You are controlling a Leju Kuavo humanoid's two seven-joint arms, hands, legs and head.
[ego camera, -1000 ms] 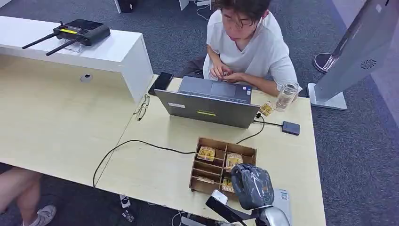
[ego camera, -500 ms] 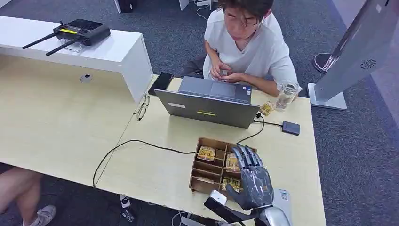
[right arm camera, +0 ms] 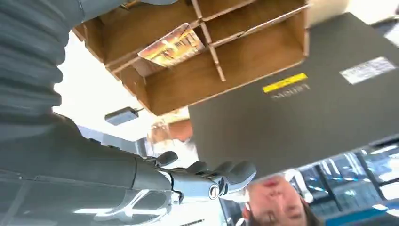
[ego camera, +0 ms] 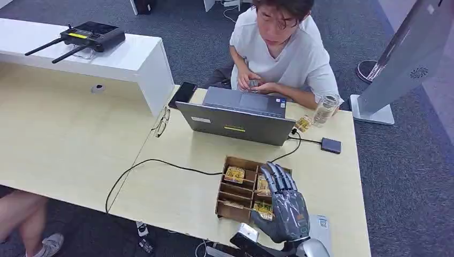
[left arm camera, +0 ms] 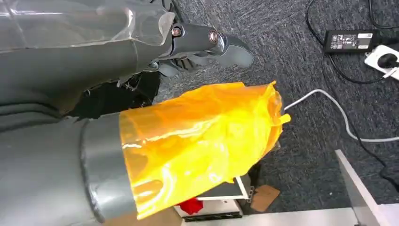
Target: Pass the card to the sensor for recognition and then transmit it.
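We are holding our right hand [ego camera: 285, 206] flat over the right side of the wooden box [ego camera: 235, 188], fingers spread and pointing toward the laptop [ego camera: 238, 118]. The box is sitting near the tabletop's [ego camera: 176, 193] near edge, with cards [ego camera: 234, 174] lying in its compartments. A person [ego camera: 281, 51] is sitting at the far edge behind the laptop. A small dark sensor [ego camera: 331, 145] is lying near the right edge.

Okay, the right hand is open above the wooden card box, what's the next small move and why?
Probably lower the right hand into the wooden divided box and close its fingers on one yellow card. The hand hovers over the box's right compartments, fingers spread, holding nothing, and the cards lie in their slots.
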